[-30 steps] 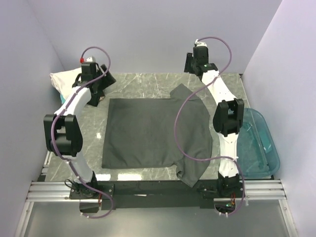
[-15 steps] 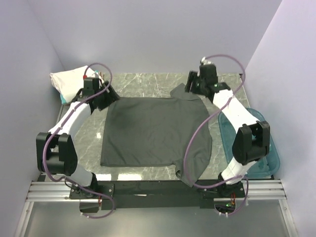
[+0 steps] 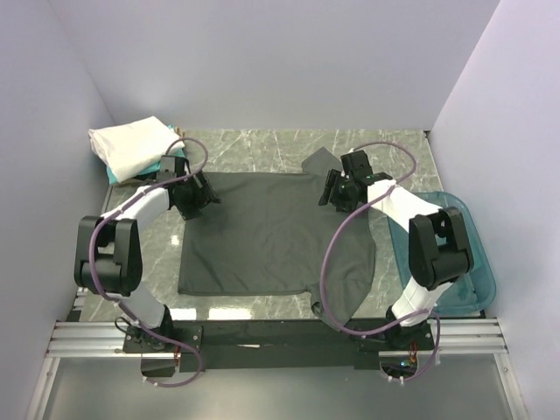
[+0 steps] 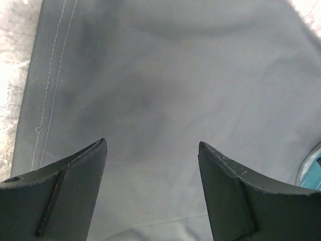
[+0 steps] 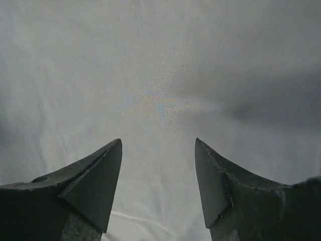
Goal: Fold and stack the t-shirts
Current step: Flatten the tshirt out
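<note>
Folding looks to be at its start: on the counter (image 3: 262,153) the big dark grey shirt (image 3: 262,236) lies spread flat in the middle, with a loose flap trailing off toward the near right edge. A folded white shirt (image 3: 131,144) sits at the far left corner. Next, I judge, each arm must pinch the shirt's far edge and carry it nearward — evenly. The left pincer (image 3: 203,194) and right pincer (image 3: 331,194) sit low over that edge, both spread wide, gripping nothing.
</note>
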You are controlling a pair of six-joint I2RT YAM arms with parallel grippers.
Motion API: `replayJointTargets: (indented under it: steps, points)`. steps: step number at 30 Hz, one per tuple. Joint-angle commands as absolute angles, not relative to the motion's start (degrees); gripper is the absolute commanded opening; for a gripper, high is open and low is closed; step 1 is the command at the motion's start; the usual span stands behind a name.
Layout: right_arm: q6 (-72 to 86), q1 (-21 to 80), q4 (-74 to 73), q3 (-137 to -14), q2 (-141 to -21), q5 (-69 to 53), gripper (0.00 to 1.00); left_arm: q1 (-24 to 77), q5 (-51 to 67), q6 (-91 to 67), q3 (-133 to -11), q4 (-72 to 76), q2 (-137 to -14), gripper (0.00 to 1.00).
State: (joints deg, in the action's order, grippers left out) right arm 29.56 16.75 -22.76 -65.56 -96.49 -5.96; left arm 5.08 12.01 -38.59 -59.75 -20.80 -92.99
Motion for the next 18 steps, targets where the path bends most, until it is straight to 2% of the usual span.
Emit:
replayJointTargets:
  steps: [1,18]
  points:
    - [31.82,16.88,-20.3,-65.39,-98.61,-8.26,0.66,5.1,13.8,-37.09,-60.9,-20.21,-95.0,0.79]
    - [32.17,16.79,-26.71,-75.23,-111.61,-8.44,0.66,5.1,10.55,-34.72,-68.46,-23.99,-107.31,0.79]
